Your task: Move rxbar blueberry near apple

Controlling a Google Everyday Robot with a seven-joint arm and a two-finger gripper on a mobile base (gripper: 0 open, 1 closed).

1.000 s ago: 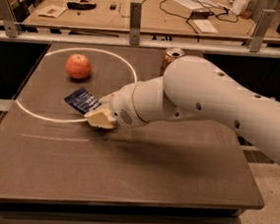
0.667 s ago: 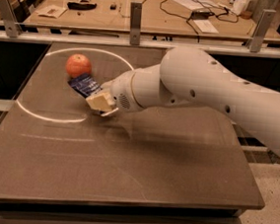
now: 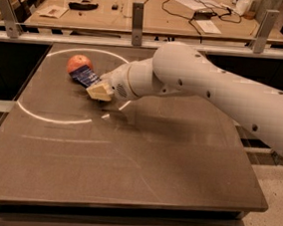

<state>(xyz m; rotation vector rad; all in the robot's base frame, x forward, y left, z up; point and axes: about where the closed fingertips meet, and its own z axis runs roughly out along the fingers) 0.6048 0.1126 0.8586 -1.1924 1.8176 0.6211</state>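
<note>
The red-orange apple (image 3: 78,63) sits at the back left of the dark table (image 3: 127,153), inside a white circle mark. The navy-blue rxbar blueberry (image 3: 85,75) is right in front of the apple, touching or almost touching it. My gripper (image 3: 97,90) is at the bar's near right end with its cream fingers (image 3: 101,91) shut on that end of the bar. The white arm reaches in from the right and hides the table behind it.
A white circle line (image 3: 46,118) runs across the table's left half. A railing with metal posts (image 3: 137,17) stands behind the table, and a workbench (image 3: 141,10) with cables and small items lies beyond it.
The gripper has carried the rxbar blueberry back and to the left, from the circle's middle up to the apple. The arm now hides the can at the back.
</note>
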